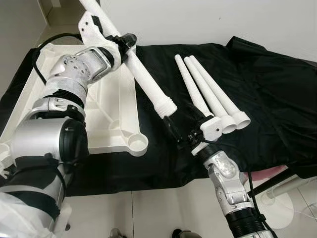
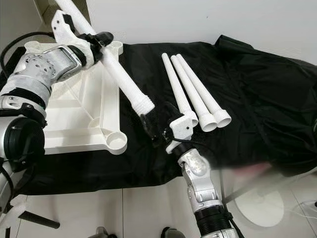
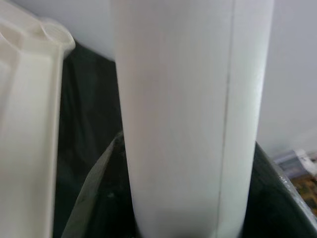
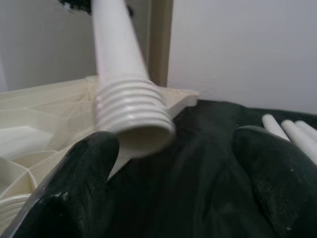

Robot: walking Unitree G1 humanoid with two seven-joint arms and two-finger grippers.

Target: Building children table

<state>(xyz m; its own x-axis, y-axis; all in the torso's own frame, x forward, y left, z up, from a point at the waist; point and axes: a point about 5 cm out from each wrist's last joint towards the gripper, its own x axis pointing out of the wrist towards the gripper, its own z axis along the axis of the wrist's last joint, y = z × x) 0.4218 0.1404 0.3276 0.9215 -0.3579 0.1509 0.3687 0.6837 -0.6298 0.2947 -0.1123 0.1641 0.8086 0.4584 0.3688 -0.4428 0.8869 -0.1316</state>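
Observation:
My left gripper (image 1: 125, 43) is shut on a long white table leg (image 1: 143, 74) and holds it slanted above the black cloth. The leg's threaded end (image 1: 167, 106) points down toward my right gripper (image 1: 181, 118). That gripper is open, and its black fingers (image 4: 79, 183) sit just below the threaded end (image 4: 133, 116) without touching it. The white tabletop (image 1: 119, 114) lies upside down at the left, with a round corner socket (image 1: 137, 144) close to the leg's end. Three more white legs (image 1: 208, 94) lie side by side on the cloth, right of the held one.
A black cloth (image 1: 267, 99) covers the work surface up to a white wall. White floor runs along the near edge, with a round white stand base (image 1: 282, 208) at the lower right. A black cable (image 1: 44, 47) loops by my left arm.

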